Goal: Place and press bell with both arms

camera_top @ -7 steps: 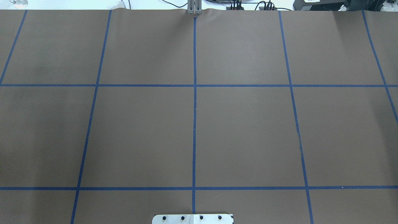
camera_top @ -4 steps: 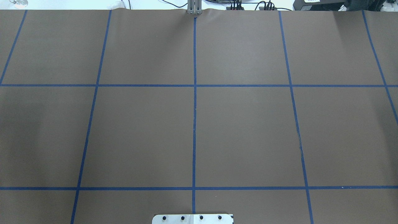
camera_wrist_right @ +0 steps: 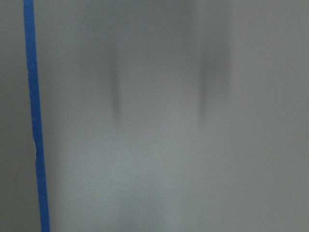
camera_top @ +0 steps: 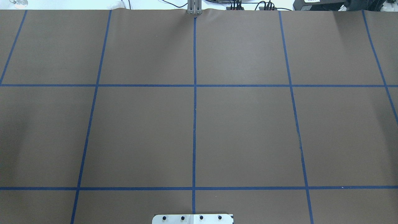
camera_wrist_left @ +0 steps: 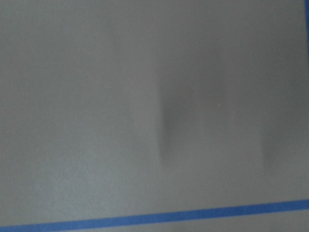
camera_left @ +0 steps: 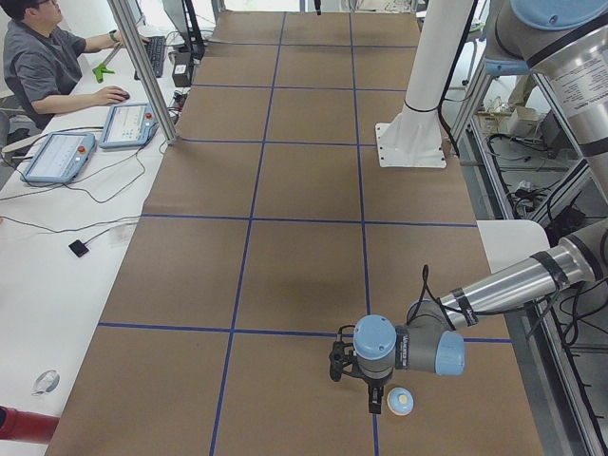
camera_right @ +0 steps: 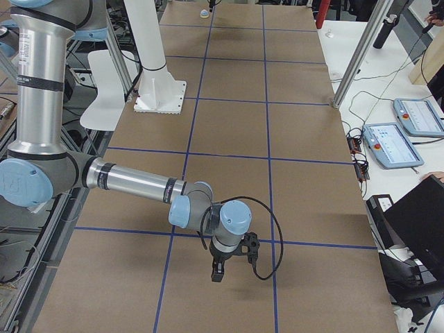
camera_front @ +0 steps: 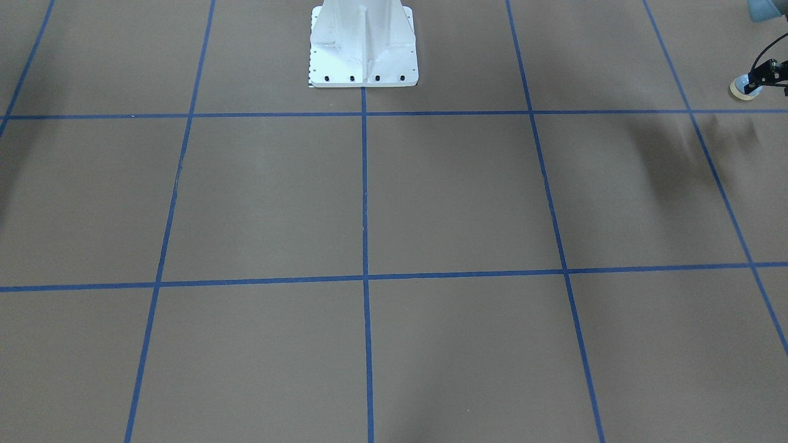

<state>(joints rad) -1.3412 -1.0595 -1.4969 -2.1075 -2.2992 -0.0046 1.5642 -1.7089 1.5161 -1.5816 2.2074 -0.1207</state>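
The bell (camera_left: 400, 402), light blue with a cream button, stands on the brown table near its left end. It also shows in the front-facing view (camera_front: 743, 89) and far off in the right exterior view (camera_right: 205, 13). My left gripper (camera_left: 373, 407) hangs finger-down right beside the bell, not touching it; whether it is open I cannot tell. Only a black part of the left gripper (camera_front: 769, 72) shows at the front-facing view's edge. My right gripper (camera_right: 217, 275) points down over bare table at the opposite end, its state unclear. The overhead and both wrist views show only table.
The white pedestal base (camera_front: 363, 49) stands at the robot's side of the table. Blue tape lines (camera_top: 194, 124) grid the brown cover. An operator (camera_left: 38, 57) sits at a side desk with teach pendants (camera_left: 128, 123). Cables lie at the far edge (camera_top: 248, 6).
A faint shadow on the left side of the overhead view has drifted toward the near edge. My left gripper has moved lower and across, to beside the bell.
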